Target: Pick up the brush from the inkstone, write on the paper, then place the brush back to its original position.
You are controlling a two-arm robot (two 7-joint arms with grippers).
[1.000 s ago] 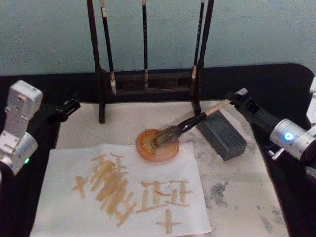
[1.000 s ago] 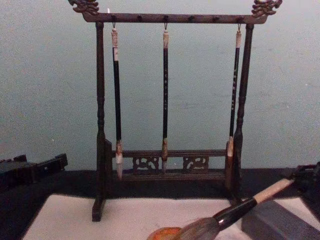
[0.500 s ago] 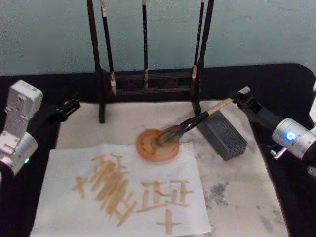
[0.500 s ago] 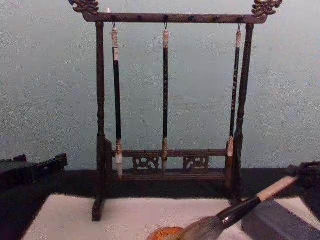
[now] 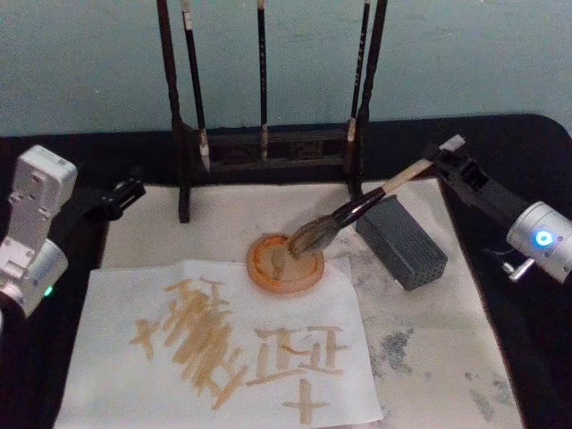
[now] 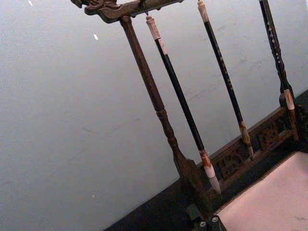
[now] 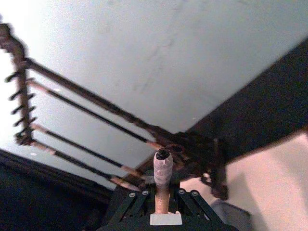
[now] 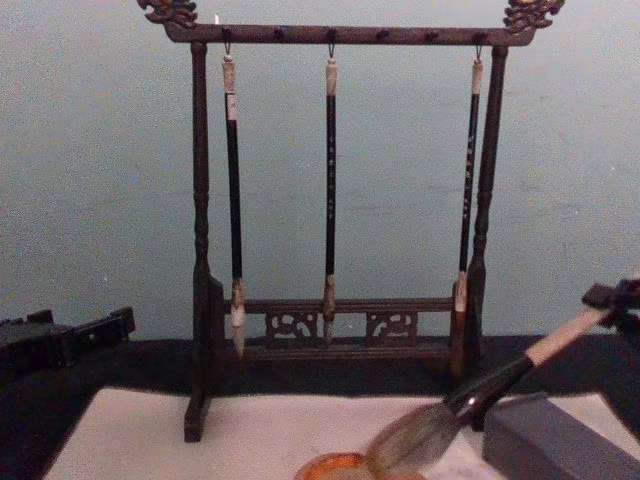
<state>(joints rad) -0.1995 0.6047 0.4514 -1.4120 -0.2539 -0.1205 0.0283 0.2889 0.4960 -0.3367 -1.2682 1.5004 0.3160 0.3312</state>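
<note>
Right pincer (image 5: 444,158) pinches the brush (image 5: 357,207) at its handle end, soft bristles over inkstone (image 5: 261,273); looks light, stiff-handled. Left pincer (image 5: 125,192) parked, desk's left edge.

The black counter (image 5: 514,143) carries a pale mat (image 5: 429,357); the wooden brush rack (image 5: 295,146) stands apparently astride its far edge.

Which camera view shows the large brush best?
Head view: the whole brush, bristles over the inkstone, handle in the right hand. Chest view sees it sideways, low. Right wrist view sees its handle end. The left hand idles.
</note>
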